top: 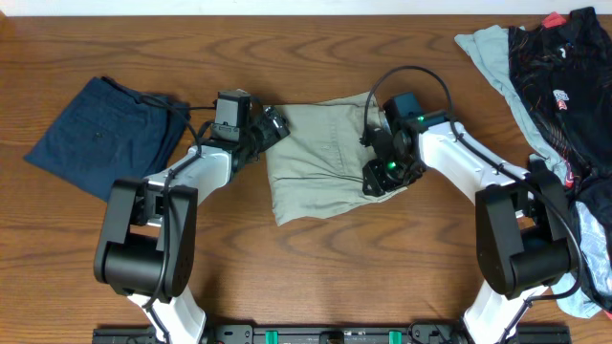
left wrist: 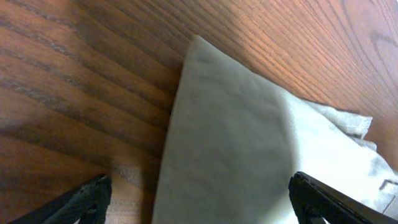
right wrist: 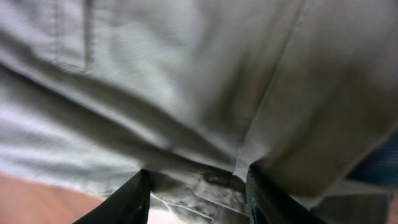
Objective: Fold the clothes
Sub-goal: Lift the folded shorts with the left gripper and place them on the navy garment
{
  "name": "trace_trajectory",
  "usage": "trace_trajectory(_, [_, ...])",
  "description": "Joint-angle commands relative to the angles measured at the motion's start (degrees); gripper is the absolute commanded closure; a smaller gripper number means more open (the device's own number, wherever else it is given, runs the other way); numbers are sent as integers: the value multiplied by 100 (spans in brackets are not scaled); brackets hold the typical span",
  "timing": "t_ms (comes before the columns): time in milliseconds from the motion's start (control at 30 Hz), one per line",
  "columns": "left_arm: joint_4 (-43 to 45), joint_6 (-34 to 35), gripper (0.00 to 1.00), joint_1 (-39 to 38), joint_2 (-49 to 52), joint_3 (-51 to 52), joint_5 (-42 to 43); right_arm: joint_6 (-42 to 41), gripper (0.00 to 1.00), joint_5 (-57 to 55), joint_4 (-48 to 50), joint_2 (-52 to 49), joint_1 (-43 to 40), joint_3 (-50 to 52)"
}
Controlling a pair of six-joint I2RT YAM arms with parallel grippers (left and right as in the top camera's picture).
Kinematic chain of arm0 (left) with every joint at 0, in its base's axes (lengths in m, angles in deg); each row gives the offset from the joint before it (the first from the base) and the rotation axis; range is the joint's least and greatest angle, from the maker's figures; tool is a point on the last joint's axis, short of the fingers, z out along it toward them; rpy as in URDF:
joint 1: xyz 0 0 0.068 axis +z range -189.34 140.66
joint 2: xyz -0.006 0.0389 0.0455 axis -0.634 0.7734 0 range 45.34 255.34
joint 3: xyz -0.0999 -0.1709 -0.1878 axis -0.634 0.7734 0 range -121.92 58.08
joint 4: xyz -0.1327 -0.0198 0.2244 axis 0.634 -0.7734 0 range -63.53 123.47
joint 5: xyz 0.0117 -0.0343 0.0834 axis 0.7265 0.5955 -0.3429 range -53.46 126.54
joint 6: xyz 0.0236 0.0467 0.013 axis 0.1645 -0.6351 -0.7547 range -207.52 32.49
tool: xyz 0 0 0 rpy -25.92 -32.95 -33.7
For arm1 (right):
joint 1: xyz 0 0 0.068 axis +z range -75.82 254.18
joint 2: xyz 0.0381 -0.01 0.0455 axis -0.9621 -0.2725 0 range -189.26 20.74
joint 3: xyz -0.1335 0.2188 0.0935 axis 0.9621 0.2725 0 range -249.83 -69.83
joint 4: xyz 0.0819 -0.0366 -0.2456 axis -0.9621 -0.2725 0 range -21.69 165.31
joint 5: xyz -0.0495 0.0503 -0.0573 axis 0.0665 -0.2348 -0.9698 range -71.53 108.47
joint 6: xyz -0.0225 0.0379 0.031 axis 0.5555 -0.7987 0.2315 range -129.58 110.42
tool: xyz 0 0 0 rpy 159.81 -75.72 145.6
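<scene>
The khaki-beige shorts [top: 316,158] lie folded into a rough rectangle at the table's middle. My left gripper [top: 273,124] is open at their upper left corner. In the left wrist view its two fingers [left wrist: 208,202] spread wide over the shorts' edge [left wrist: 236,143] and the wood. My right gripper [top: 382,177] sits low on the shorts' right side. In the right wrist view its fingers [right wrist: 196,199] are apart with a wrinkled seam of the fabric [right wrist: 186,93] between them. No pale blue lining shows.
A folded navy garment [top: 100,129] lies at the left of the table. A heap of clothes, black with red print [top: 559,72] over pale grey-blue [top: 492,53], sits at the right edge. Bare wood [left wrist: 93,93] surrounds the shorts.
</scene>
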Motion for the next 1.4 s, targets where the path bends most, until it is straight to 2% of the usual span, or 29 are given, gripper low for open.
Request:
trace_trajectory(0, [28, -57, 7, -33, 264, -94, 59, -485, 51, -710, 87, -31, -98, 116])
trace_trajectory(200, [363, -57, 9, -92, 393, -94, 76, -479, 51, -710, 120, -31, -68, 116])
trace_trajectory(367, [492, -59, 41, -210, 393, -94, 94, -481, 51, -710, 127, -31, -61, 116])
trace_trajectory(500, [481, -83, 88, -304, 396, -94, 96, -592, 53, -713, 109, -31, -61, 114])
trace_trajectory(533, [481, -83, 94, -302, 396, -94, 98, -643, 55, -710, 107, -28, -63, 107])
trace_trajectory(800, [310, -885, 94, 70, 225, -498, 94, -949, 51, -710, -313, 166, -358, -492])
trace_trajectory(1000, [-199, -916, 94, 1025, 96, -1742, 96, -942, 49, -710, -651, 404, -555, -1001])
trace_trajectory(1233, [-817, -916, 94, 2277, 96, -3268, 101, -922, 48, -713, -754, 442, -555, -1025])
trace_trajectory(1367, [-1493, -916, 94, 2970, 90, -3947, 120, -925, 48, -713, -732, 442, -555, -1025])
